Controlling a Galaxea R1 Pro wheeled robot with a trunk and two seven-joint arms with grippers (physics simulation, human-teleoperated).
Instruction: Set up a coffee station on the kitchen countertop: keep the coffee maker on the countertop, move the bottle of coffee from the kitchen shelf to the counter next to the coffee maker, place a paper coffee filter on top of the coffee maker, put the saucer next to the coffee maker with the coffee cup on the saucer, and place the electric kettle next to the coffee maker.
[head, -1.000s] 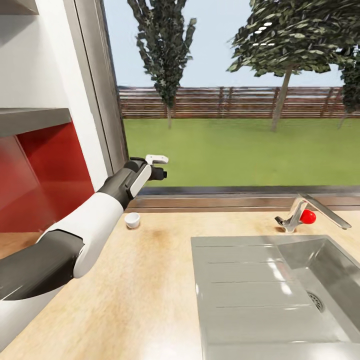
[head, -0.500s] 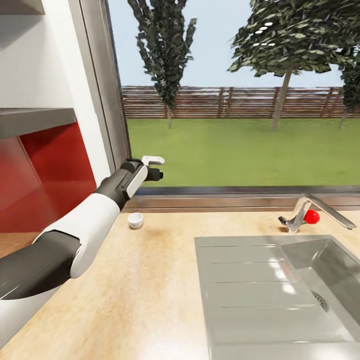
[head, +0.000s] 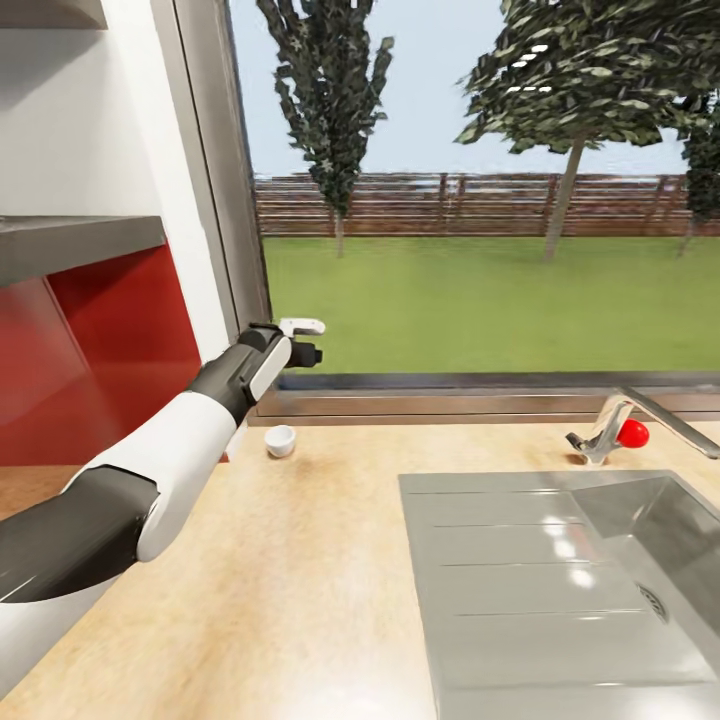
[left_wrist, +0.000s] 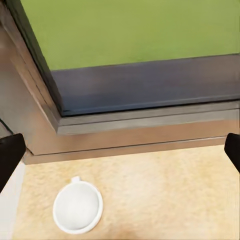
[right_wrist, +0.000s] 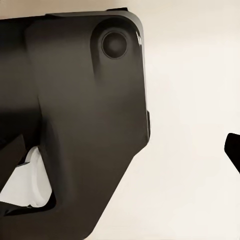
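Behind the kitchen countertop a wide window looks out on grass, a fence and trees, and at the left a red wall panel sits under the kitchen shelf. On the worktop I see only the coffee cup, standing upright near the window sill, with no saucer under it; from the left wrist view the coffee cup looks empty inside. The steel sink with its faucet is also empty. The left gripper hangs above the cup, its fingers wide apart and holding nothing. For the right gripper I cannot tell the state. The coffee maker, kettle, jar and filter are not in sight, so I judge most of the task is still to do.
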